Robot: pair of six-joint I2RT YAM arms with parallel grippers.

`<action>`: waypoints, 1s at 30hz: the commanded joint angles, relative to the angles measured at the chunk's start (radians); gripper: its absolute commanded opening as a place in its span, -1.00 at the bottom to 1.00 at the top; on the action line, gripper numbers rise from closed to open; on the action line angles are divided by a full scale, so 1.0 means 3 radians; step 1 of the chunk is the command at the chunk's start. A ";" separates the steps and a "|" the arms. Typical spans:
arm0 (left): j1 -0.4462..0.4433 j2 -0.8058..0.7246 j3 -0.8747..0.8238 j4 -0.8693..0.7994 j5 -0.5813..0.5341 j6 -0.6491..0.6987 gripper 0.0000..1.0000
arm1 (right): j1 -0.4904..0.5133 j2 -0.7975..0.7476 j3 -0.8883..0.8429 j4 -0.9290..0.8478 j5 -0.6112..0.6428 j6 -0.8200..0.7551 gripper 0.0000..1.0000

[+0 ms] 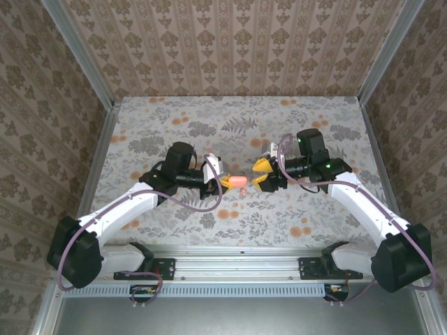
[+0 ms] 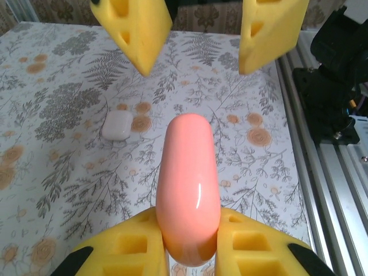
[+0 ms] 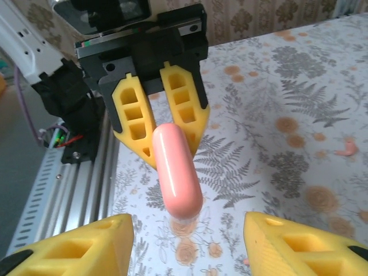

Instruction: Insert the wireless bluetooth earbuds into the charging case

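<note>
Gently Does It: Glossy Pink Case Pinched by One End

The left claw [image 1: 225, 183] is pinching the coral-pink charging case [image 2: 188, 190] by one rounded end. Its yellow fingers [image 2: 253, 247] are pressing on either side while the rest is jutting out above the bench [image 2: 63, 190]. The right claw [image 1: 260, 174] is standing spread, facing the free end and gripping nothing.

The case is looking like hard, glossy plastic, smooth and pebble-rounded. It is probably handling light and stiff but slippery, so a hold across its flatter sides near the middle is likely suiting it better than one on the curved tip.

A white case [image 2: 117, 125] is lying on the floral-printed bench. A small coral earbud [image 3: 347, 147] is lying off to one side, and being so tiny it is likely needing a fingertip pinch.
</note>
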 commanded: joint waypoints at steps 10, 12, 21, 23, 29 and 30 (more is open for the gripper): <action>-0.0031 -0.0079 0.0124 -0.0204 -0.0083 0.0195 -0.67 | 0.0407 0.0323 0.0486 -0.0477 0.0377 -0.0356 0.13; -0.0034 -0.0085 0.0113 -0.0184 -0.0081 0.0191 -0.67 | 0.0462 0.0405 0.0521 -0.0496 0.0374 -0.0415 0.13; -0.0049 -0.0085 0.0101 -0.0098 -0.0046 0.0134 -0.67 | 0.0590 0.0591 0.0666 -0.0664 0.0362 -0.0703 -0.01; -0.0049 -0.0085 0.0099 -0.0071 -0.0027 0.0121 -0.67 | 0.0593 0.0682 0.0676 -0.0690 0.0351 -0.0756 -0.09; -0.0049 -0.0091 0.0103 -0.0063 -0.0011 0.0106 -0.67 | 0.0592 0.0678 0.0683 -0.0728 0.0360 -0.0833 -0.19; -0.0049 -0.0099 0.0102 -0.0064 -0.0006 0.0108 -0.67 | 0.0594 0.0678 0.0683 -0.0738 0.0370 -0.0837 -0.19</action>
